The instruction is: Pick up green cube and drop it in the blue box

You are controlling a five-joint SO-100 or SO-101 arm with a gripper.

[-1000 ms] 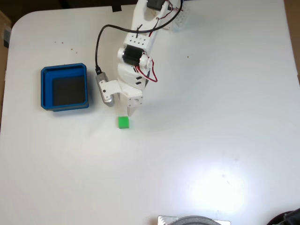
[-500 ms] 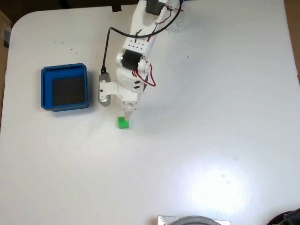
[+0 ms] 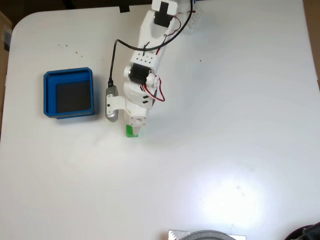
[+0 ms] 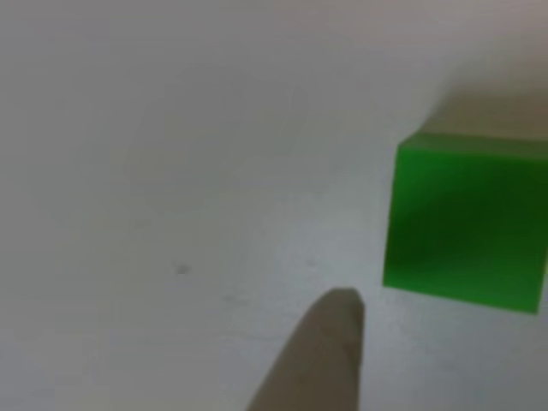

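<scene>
In the fixed view the green cube lies on the white table, right of the blue box, which stands empty with its dark floor showing. The white arm reaches down from the top edge, and my gripper hangs right over the cube, hiding its upper part. In the other view the cube is large and close at the right. A single blurred fingertip rises from the bottom edge just left of it, not touching it. The second finger is hidden, so the frames do not show how wide the jaws stand.
A grey camera housing juts from the gripper's left side, toward the blue box. A grey round object pokes in at the bottom edge. Open white tabletop spreads to the right and below.
The arm has stretched downward in the fixed view. Its gripper has gone from just above the green cube to covering the cube's upper part. The cube and box have stayed put.
</scene>
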